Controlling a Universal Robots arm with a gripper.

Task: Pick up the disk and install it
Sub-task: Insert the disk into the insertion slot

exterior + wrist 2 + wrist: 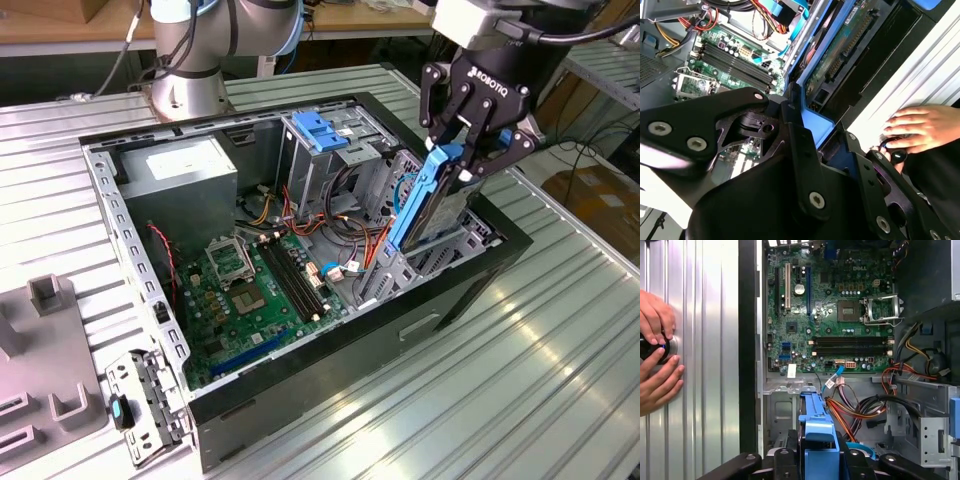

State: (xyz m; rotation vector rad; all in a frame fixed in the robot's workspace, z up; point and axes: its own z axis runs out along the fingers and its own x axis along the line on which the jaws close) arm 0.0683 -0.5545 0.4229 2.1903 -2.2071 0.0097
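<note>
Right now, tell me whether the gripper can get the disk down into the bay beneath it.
Probably yes. The gripper is shut on the disk, which is tilted with its lower end already at the open bay. The orange cables lie beside it, seemingly not across the opening.

Glossy ribbed metal table [560,380]; plastic-edged disk [420,212]; matt tool [468,158].

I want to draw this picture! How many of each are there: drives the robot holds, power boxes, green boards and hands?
Silver metal rectangular hard drive with blue plastic frame, gripped by the end effector: 1
Grey metal power supply box: 1
Green flat circuit board: 1
Person's hands: 2
Total: 5
</note>
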